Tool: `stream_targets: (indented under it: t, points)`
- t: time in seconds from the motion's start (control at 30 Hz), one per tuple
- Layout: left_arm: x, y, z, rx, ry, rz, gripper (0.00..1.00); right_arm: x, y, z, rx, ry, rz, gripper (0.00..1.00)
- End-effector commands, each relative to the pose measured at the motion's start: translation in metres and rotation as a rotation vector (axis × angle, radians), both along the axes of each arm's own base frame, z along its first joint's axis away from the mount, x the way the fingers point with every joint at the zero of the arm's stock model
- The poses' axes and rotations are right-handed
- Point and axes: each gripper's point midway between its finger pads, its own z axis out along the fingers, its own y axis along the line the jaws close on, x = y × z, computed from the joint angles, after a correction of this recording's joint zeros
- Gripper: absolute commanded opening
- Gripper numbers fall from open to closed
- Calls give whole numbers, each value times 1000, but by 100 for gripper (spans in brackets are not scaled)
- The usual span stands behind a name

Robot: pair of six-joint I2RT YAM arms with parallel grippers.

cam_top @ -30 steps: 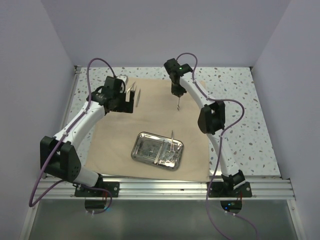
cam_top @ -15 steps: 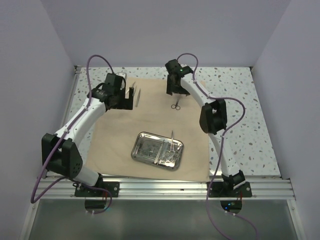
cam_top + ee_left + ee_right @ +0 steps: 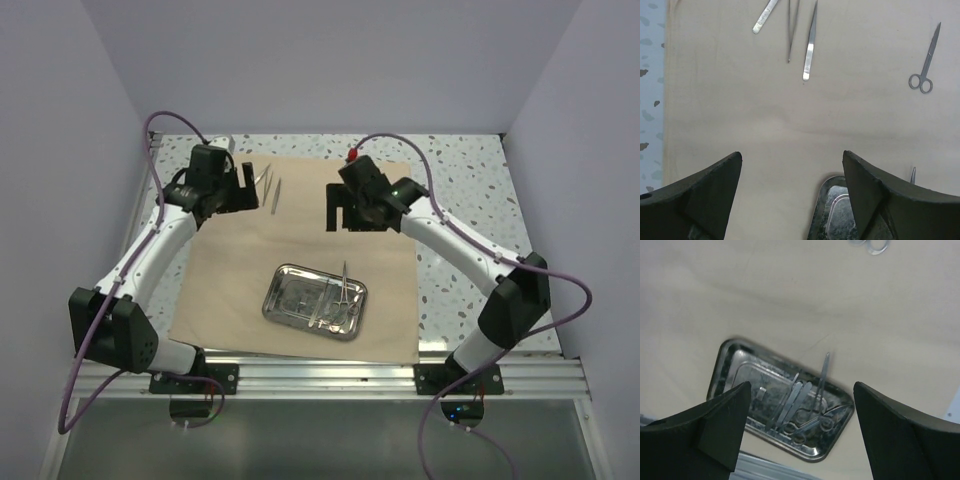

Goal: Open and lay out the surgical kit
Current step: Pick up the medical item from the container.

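Left gripper (image 3: 792, 159) and right gripper (image 3: 801, 386) are held wide open, empty, over cloth (image 3: 230, 270); tray (image 3: 287, 292) is set near cloth's front edge.

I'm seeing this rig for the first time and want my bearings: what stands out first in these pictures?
The shiny steel tray sits near the front edge of the spread tan cloth, with instruments lying in it. Near the cloth's far-left corner lie tweezers, and a pair of scissors lies apart from them on bare cloth. The left tool and right tool hover open above the cloth.
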Motion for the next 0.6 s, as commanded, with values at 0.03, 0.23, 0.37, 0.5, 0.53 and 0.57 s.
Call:
stream_targets:
  t: [0.03,0.23,0.37,0.5,0.53,0.57]
  points:
    - [3,-12,16,-69,-50,-31,85,-40,28,-69,38,209,-8,84]
    - [-6,-12,22,-76,-54,-46,83,-59,29,-104,-40,301,-50,83]
    - [-15,-8,21,-64,-56,-47,83,-62,29,-117,-52,325,-60,80]
    - [-21,-1,18,-39,-57,-31,82,-65,31,-130,-47,354,-67,68]
    - [-22,-1,18,-37,-59,-29,82,-67,32,-132,-47,365,-64,66]
    - [-23,-1,15,-35,-53,-29,82,-68,33,-134,-48,370,-65,65]
